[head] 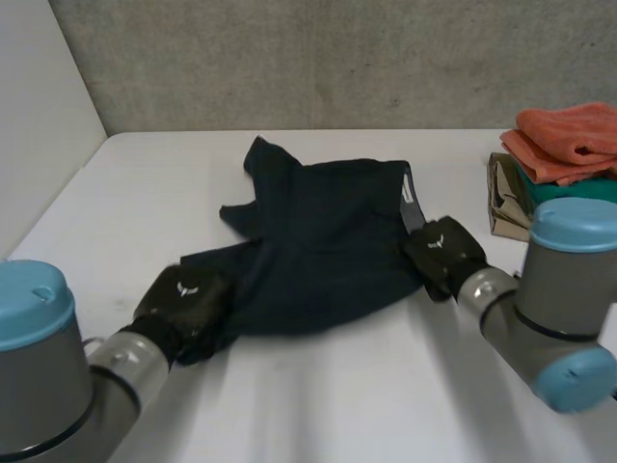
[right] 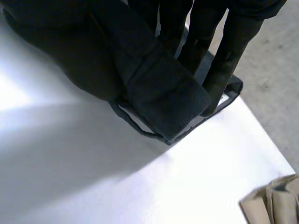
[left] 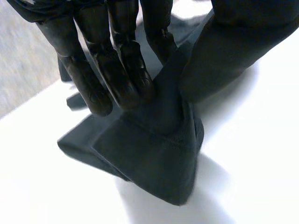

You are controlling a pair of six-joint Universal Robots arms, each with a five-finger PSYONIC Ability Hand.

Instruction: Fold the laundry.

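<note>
a dark navy cloth garment (head: pixel 318 241) lies crumpled in the middle of the frame on the white surface (head: pixel 386 386), and no neat fold shows in it yet: it is bunched, with ridges and a loose flap, so i judge the fold to be at its very start, with spreading flat and every fold left to do. at the right edge of the frame sits a stack of folded pieces, an orange towel (head: pixel 569 140) on a teal cloth (head: pixel 583 188) beside a beige cloth (head: pixel 503 198), which looks like finished work. the left robot hand (head: pixel 183 299), at the lower left of the frame, grips the garment's near left corner, with its fingers (left: pixel 117 74) curled closed on the bunched cloth, which gathers at their tips. the right robot hand (head: pixel 442 249), right of centre, grips the garment's right edge at a doubled hem with a pale inner band. the garment's long axis runs across the frame from the left robot hand to the right one, slightly rising to the right, and one pointed flap sticks up toward the upper middle of the frame, at the wall.
</note>
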